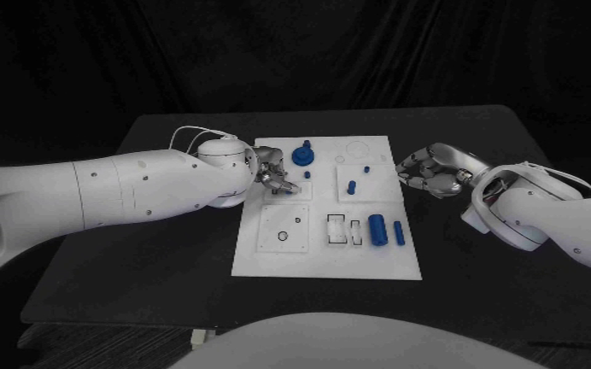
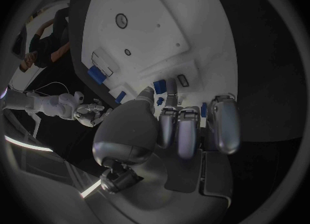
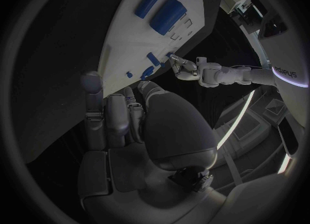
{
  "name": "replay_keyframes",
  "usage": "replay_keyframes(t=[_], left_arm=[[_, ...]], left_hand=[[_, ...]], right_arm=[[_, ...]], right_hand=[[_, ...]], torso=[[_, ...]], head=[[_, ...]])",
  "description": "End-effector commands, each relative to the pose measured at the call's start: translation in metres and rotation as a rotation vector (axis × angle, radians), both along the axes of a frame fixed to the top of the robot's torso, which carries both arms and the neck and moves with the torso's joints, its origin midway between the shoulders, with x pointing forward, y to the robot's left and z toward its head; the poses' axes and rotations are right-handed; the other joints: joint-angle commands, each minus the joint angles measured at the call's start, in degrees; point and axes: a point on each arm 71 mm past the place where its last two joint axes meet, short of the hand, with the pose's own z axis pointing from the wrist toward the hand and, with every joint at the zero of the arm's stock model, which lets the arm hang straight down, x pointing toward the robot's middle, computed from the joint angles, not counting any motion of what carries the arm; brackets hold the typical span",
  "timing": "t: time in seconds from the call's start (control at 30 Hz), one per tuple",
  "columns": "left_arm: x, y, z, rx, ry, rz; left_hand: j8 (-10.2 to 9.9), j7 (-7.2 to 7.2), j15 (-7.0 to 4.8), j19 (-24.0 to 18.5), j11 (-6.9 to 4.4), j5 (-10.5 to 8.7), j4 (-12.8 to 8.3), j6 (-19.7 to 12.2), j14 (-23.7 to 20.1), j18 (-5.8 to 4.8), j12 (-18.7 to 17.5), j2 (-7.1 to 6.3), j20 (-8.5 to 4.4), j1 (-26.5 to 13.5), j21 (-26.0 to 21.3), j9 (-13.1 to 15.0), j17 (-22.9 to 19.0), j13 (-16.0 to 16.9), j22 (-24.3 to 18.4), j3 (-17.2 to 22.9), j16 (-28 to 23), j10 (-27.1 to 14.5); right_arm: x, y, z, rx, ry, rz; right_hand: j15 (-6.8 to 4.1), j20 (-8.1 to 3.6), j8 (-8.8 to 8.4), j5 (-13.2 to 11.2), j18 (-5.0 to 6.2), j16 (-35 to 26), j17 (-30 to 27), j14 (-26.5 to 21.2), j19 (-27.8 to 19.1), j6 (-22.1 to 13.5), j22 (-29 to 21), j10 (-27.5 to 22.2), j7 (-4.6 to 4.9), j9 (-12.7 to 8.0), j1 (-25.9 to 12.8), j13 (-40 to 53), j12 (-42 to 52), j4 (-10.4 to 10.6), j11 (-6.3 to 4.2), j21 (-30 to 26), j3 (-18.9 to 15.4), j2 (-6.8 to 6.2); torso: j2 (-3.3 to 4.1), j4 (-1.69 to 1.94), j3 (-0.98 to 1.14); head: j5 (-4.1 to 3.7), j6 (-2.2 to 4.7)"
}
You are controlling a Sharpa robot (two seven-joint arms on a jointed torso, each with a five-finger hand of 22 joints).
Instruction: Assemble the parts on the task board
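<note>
Now you have the left robot hand (image 1: pixel 273 174) over the far left part of the white task board (image 1: pixel 286 266), its fingers curled down beside a blue knob-shaped part (image 1: pixel 303 156); whether it grips anything, you cannot tell. Your right robot hand (image 1: pixel 434 169) hangs just off the board's right edge above the black worktop (image 1: pixel 480 284), fingers loosely curled and holding nothing. A small blue peg (image 1: pixel 351 187) stands near the board's middle. Two blue cylinders (image 1: pixel 385 232) lie side by side near the board's near right part.
</note>
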Motion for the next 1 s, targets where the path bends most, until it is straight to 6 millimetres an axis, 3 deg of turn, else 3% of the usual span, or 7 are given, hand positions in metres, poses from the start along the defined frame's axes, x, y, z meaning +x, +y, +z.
replay_keyframes(t=[0.03, 0.37, 0.67, 1.0], left_arm=[[-0.001, -0.004, -0.0013, -0.016, 0.008, -0.02], [-0.0006, -0.006, -0.0032, -0.025, 0.006, -0.028], [-0.0009, -0.0073, -0.0046, -0.039, -0.003, -0.03], [-0.001, -0.0061, -0.0042, -0.049, -0.016, -0.023]], left_hand=[[-0.3, -0.05, 0.16, -0.17, 0.17, 0.57, -0.92, 0.17, 5.95, -0.63, -0.28, 0.13, 0.0, 1.43, -0.29, -0.64, 15.09, 13.04, 10.7, 0.64, 0.38, 4.51], [-0.2, -0.22, 0.05, -0.21, 0.02, 4.29, -2.41, 0.2, 5.95, -0.61, -0.38, -0.55, -0.11, 3.28, -0.38, -2.37, 15.09, 13.02, 10.68, 3.47, 0.38, 4.46], [-0.1, -0.38, -0.05, -0.24, -0.11, 5.73, -3.28, 0.29, 5.95, -0.59, -0.63, -0.98, -0.2, 4.27, -0.44, -3.11, 15.09, 12.92, 10.66, 5.97, 0.38, 4.36], [0.51, -0.57, -0.24, -0.19, -0.31, 10.52, -4.5, 0.77, 5.95, -0.62, -0.75, -3.99, -0.41, 4.14, -0.32, -3.75, 15.09, 12.9, 10.71, 14.18, 0.38, 4.33]], right_arm=[[-0.0007, -0.0004, -0.0017, -0.007, 0.011, -0.008], [-0.0009, -0.0006, -0.0017, -0.008, 0.012, -0.01], [-0.0008, -0.0003, -0.0018, -0.008, 0.013, -0.011], [-0.0007, -0.0003, -0.002, -0.009, 0.014, -0.012]], right_hand=[[0.33, 0.02, -0.33, 0.22, 0.94, -0.19, -0.05, 0.03, 0.28, 0.34, 3.16, -0.45, -0.13, -0.09, 0.37, 3.78, -0.24, 0.13, -0.01, -0.17, 0.36, -0.04], [0.33, 0.02, -0.34, 0.24, 0.95, -0.15, -0.02, 0.04, 0.27, 0.37, 3.16, -0.44, -0.12, -0.1, 0.42, 3.78, -0.23, 0.12, -0.01, -0.24, 0.51, 0.02], [0.33, 0.02, -0.35, 0.26, 0.95, -0.12, 0.02, 0.05, 0.28, 0.41, 3.18, -0.42, -0.13, -0.1, 0.54, 3.8, -0.22, 0.06, -0.02, -0.24, 0.73, 0.1], [0.32, 0.02, -0.37, 0.32, 0.95, -0.14, -0.03, 0.04, 0.3, 0.48, 3.22, -0.46, -0.14, -0.12, 0.83, 3.74, -0.24, -0.15, -0.03, -0.29, 1.17, 0.17]], torso=[[0.0, 0.01, 0.0], [0.03, -0.04, -0.03], [-0.02, -0.08, -0.05], [-0.11, -0.1, 0.02]], head=[[-0.07, -0.01], [-0.26, -0.01], [-0.32, -0.01], [-0.42, -0.01]])
